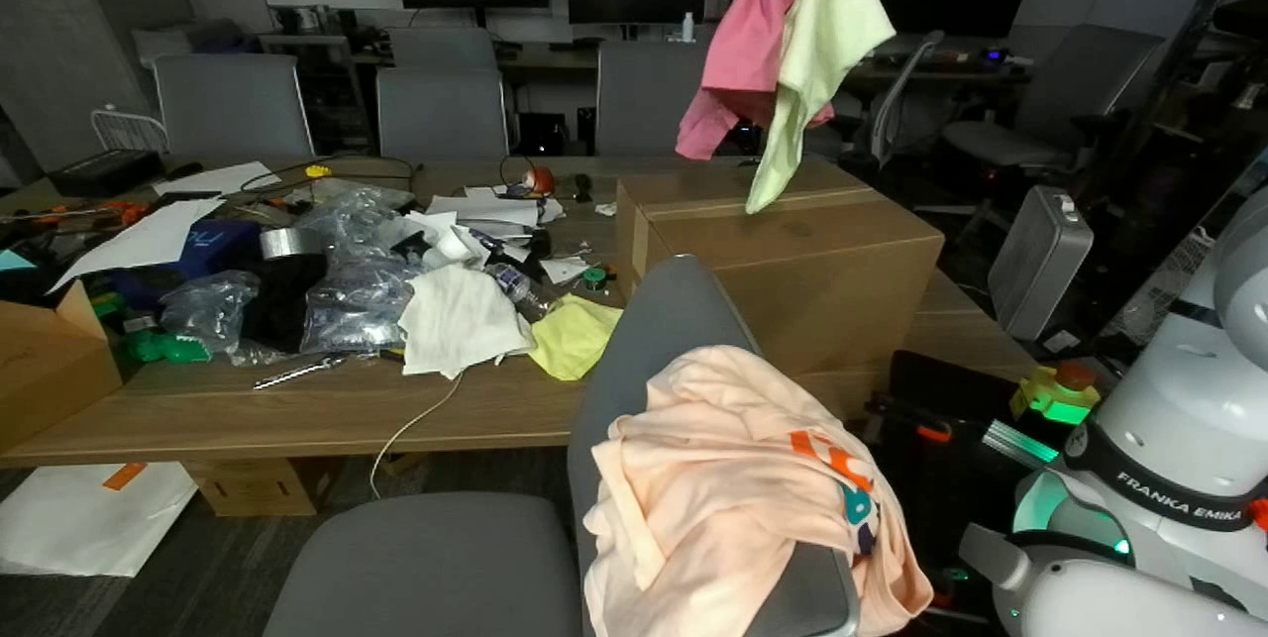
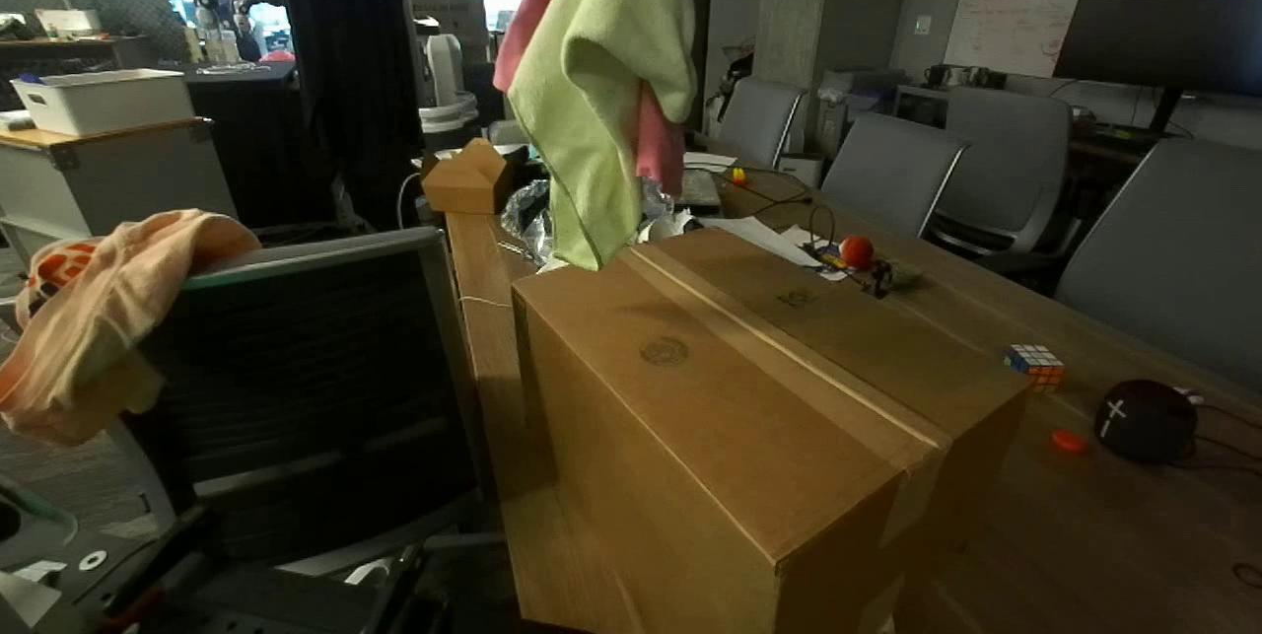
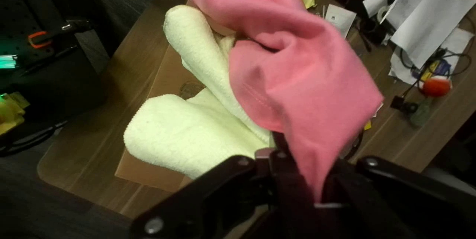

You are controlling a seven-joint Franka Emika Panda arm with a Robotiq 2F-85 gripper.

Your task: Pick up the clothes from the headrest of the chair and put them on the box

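My gripper [image 3: 306, 172] is shut on a pink cloth [image 3: 312, 79] and a pale green cloth [image 3: 186, 131]. Both hang from it above the cardboard box [image 3: 145, 172]. In both exterior views the pink cloth [image 1: 753, 33] [image 2: 532, 13] and green cloth [image 1: 827, 33] [image 2: 601, 92] hang over the box [image 1: 842, 300] [image 2: 670, 427], with the gripper almost wholly above the frame. I cannot tell whether the green cloth's lower tip touches the box. A peach shirt [image 1: 733, 478] [image 2: 128, 289] lies draped over the top of the grey chair's back [image 1: 654, 340] [image 2: 315, 368].
The box stands on a wooden table [image 1: 495, 414]. Plastic bags [image 1: 362, 290], papers, a white cloth [image 1: 461, 320] and a yellow cloth [image 1: 575, 335] clutter the table beside it. A Rubik's cube [image 2: 1035, 365] and a black speaker [image 2: 1144, 420] are near the box. Several chairs stand behind.
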